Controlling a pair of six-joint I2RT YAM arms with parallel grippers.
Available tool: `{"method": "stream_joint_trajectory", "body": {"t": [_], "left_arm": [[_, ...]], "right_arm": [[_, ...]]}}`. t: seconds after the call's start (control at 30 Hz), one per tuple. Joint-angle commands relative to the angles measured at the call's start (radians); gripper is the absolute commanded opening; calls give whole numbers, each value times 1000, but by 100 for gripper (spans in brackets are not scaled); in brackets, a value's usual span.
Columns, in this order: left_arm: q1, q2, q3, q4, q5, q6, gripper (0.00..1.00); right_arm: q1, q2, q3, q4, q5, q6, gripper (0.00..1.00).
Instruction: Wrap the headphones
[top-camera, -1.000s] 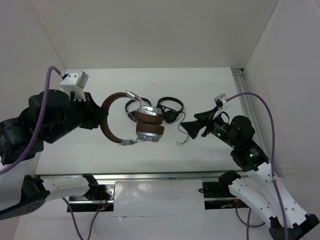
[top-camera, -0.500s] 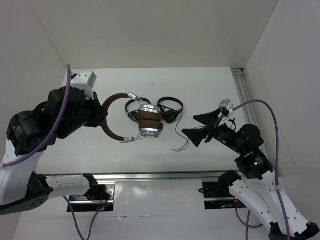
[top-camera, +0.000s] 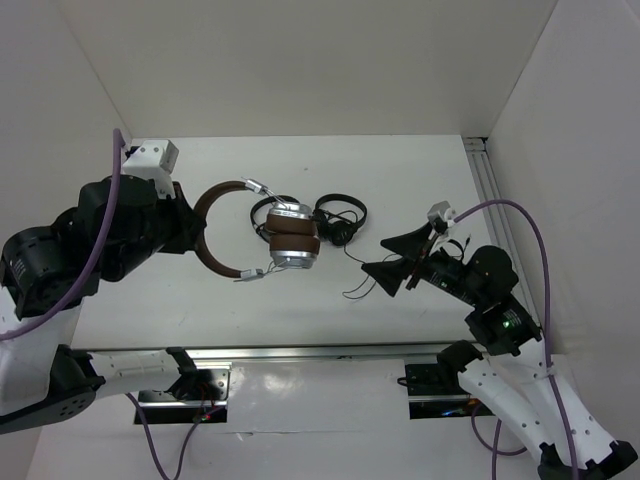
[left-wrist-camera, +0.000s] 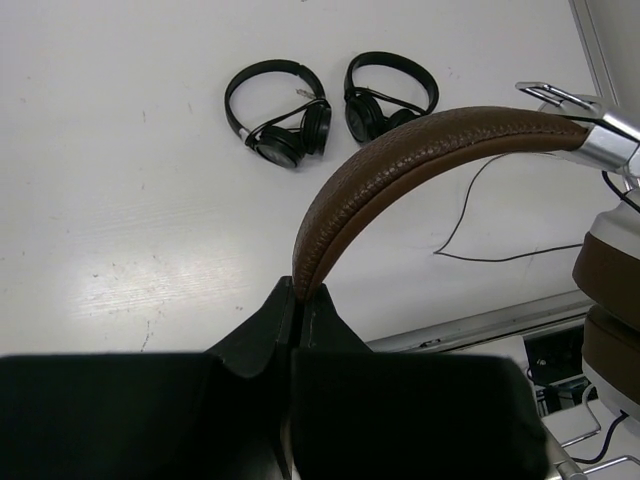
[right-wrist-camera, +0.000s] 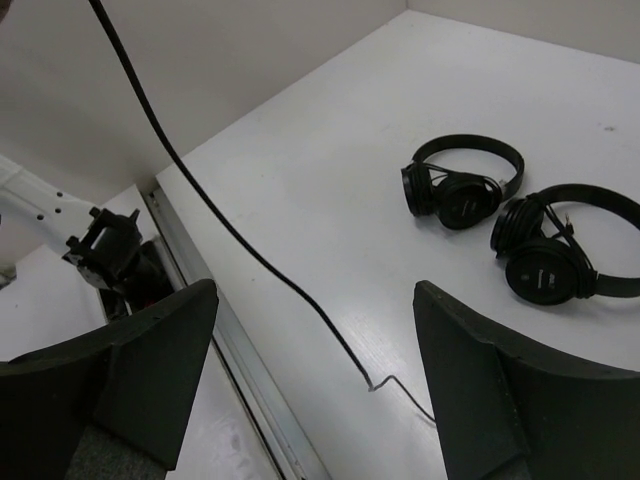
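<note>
The left tool (left-wrist-camera: 297, 300) is pinched shut on the brown headband (left-wrist-camera: 420, 140), holding the headphones (top-camera: 285, 240) up off the tabletop (top-camera: 420, 170). The right tool (right-wrist-camera: 312, 300) is spread, with the thin black cable (right-wrist-camera: 230, 232) slanting between its fingers (right-wrist-camera: 140, 370) (untouched, as far as I can tell). It would be best to close on the cable with some slack, then wind it round the headphones without tugging.

Bulky black left arm (top-camera: 90, 245), black right arm (top-camera: 487, 285), white lower links (top-camera: 128, 368), purple cables (top-camera: 118, 165), white camera box (top-camera: 152, 158), black wedge-shaped jaws
</note>
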Motion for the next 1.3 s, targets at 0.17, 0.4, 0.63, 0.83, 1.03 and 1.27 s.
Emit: {"method": "stream_joint_trajectory", "body": {"t": [0.17, 0.4, 0.63, 0.83, 1.03, 1.27], "left_arm": [[3, -17, 58, 64, -35, -56, 0], [12, 3, 104, 64, -25, -66, 0], [12, 3, 113, 54, -25, -66, 0], [12, 3, 104, 54, -25, -66, 0], [12, 3, 95, 64, -25, -66, 0], [12, -6, 63, 84, -25, -84, 0]], "right_arm": [[-6, 41, -47, 48, -63, 17, 84], [43, 64, -69, 38, 173, 49, 75], [43, 113, -103, 126, 152, 68, 43], [43, 113, -147, 225, 97, 106, 43], [53, 133, -165, 290, 66, 115, 50], [53, 169, -186, 362, 28, 115, 46]]}}
